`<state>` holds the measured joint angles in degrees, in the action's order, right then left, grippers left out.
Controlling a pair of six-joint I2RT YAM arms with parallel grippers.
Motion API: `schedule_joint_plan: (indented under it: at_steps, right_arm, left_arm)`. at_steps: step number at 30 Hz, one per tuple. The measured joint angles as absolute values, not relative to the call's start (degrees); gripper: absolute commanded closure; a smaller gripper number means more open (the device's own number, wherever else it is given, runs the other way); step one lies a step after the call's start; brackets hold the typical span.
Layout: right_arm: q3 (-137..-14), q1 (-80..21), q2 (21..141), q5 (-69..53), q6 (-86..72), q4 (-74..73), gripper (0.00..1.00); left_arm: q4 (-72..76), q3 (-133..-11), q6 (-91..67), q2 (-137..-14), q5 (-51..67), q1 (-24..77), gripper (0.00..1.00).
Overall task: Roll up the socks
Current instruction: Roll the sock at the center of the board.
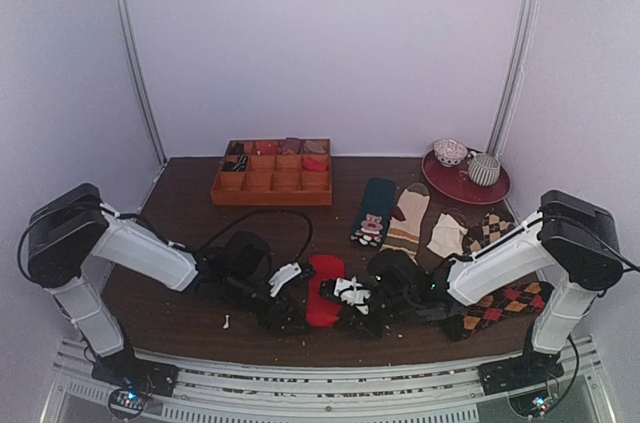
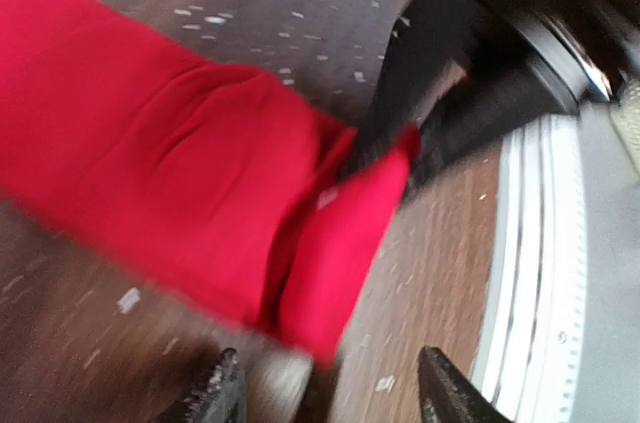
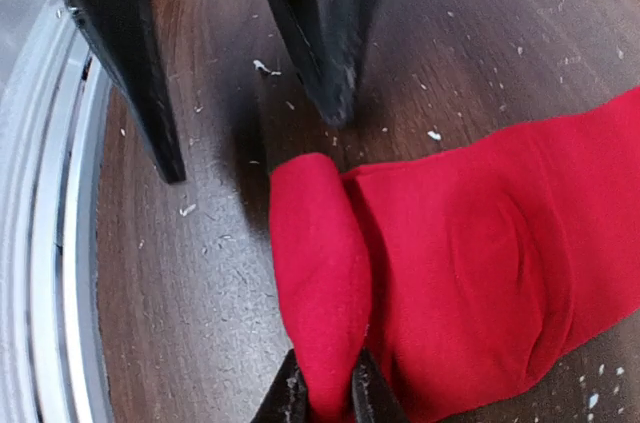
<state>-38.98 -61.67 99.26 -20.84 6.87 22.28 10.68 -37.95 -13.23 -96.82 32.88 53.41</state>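
**My right hand (image 3: 325,398) nips the fold of the red socks (image 3: 460,253); my left hand (image 2: 335,398) is open**

The two fingers of my right hand are closed almost together. Between them they pinch the thick folded edge at one end of the red socks. This end is turned over on itself into a soft ridge. The rest of the fabric lies flat on the worktop (image 3: 200,273) and stretches away from the fold.

My left hand is just beside the same end, opposite my right hand. Its fingers are spread apart and nothing is between them. In my right wrist view their tips point down to the wood near the fold, but they do not touch the fabric. My left wrist view is blurred, so I cannot tell more from it.

From above, the red socks are a short strip at the near middle of the worktop, between my two hands. Small pale crumbs are scattered on the dark wood around them.

Farther back lie a teal sock with a bear (image 1: 374,211) and a striped beige sock (image 1: 408,221). Argyle socks (image 1: 500,305) lie under my right arm. An orange tray with compartments (image 1: 272,188) and a red plate (image 1: 450,185) with two cups are at the far edge.
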Motion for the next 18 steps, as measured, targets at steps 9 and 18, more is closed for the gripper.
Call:
schedule_joint_plan:
  at_steps: [9, 18]
  right_arm:
    - [-46.3, -52.6, 109.1, -48.0, -12.2, 20.4, 0.88]
    - [-48.5, -50.7, 113.8, -60.8, -21.1, 17.6, 0.88]
  left_arm:
    - [25.6, -28.5, -3.4, -80.6, 21.2, 57.1, 0.38]
    - [36.4, -28.6, 1.5, -93.6, 23.2, 57.5, 0.44]
